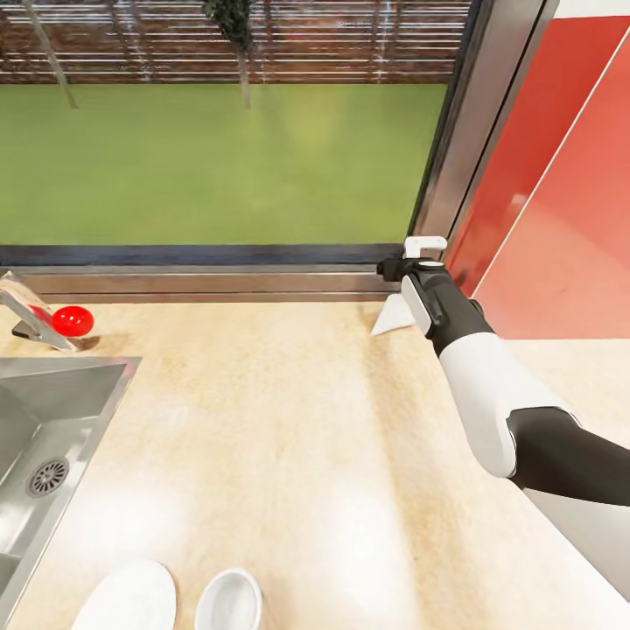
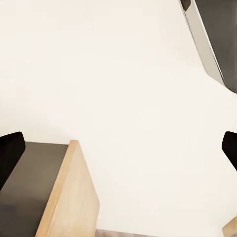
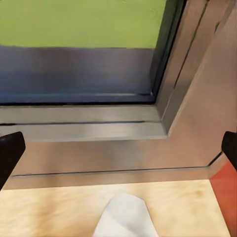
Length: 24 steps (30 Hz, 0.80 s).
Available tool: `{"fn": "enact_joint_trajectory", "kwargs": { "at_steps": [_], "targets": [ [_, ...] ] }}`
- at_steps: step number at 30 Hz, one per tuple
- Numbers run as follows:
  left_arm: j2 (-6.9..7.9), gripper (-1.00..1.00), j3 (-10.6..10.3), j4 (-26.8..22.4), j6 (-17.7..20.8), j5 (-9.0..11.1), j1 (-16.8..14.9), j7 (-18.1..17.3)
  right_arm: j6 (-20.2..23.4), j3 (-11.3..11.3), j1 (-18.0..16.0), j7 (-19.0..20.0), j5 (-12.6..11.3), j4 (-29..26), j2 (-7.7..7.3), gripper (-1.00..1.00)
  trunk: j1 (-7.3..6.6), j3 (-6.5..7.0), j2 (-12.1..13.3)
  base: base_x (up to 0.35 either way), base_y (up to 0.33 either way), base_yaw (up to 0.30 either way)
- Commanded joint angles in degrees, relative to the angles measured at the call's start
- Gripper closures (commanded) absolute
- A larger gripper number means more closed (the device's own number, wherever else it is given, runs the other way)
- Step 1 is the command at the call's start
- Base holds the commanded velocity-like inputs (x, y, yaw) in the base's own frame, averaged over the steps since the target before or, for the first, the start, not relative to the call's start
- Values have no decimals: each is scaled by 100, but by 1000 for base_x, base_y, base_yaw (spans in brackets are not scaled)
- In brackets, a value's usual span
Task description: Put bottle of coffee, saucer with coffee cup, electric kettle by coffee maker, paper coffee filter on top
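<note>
The filter (image 1: 391, 318) is lying on the far right of the counter (image 1: 289, 437), a white paper cone close under the window sill (image 1: 201, 282), and my right gripper (image 1: 418, 262) is hanging just above its far end. I am reaching that arm far forward because the filter sits deep against the window, beyond easy reach. In my right wrist view the filter (image 3: 122, 217) is showing between my two dark fingertips (image 3: 10, 153), which are standing wide apart at the edges of the picture, so these jaws are spread and gripping nothing. I judge I am lining up to pinch the thin paper, which will likely crumple or slide if I close carelessly.

Nearer me, at the counter's near edge, the saucer (image 1: 131, 599) and the cup (image 1: 229, 602) are sitting side by side, not yet stacked. The sink (image 1: 52, 437) is lying to the left, a red knob (image 1: 72, 321) beside its tap.

My left fingertips (image 2: 11, 153) are also spread, facing a pale surface.
</note>
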Motion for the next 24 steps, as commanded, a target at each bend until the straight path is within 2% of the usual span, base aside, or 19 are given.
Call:
{"fn": "enact_joint_trajectory", "kwargs": {
  "at_steps": [1,24],
  "targets": [
    [0,-100,2,-10,-10,9,4,9,36,22,-4,-28,5,-6,-3,-100,4,-8,-9,30,0,0],
    [-4,-100,3,-10,-18,9,13,9,39,6,-4,-31,6,29,-40,-100,4,-10,-9,3,0,0]
  ]
}}
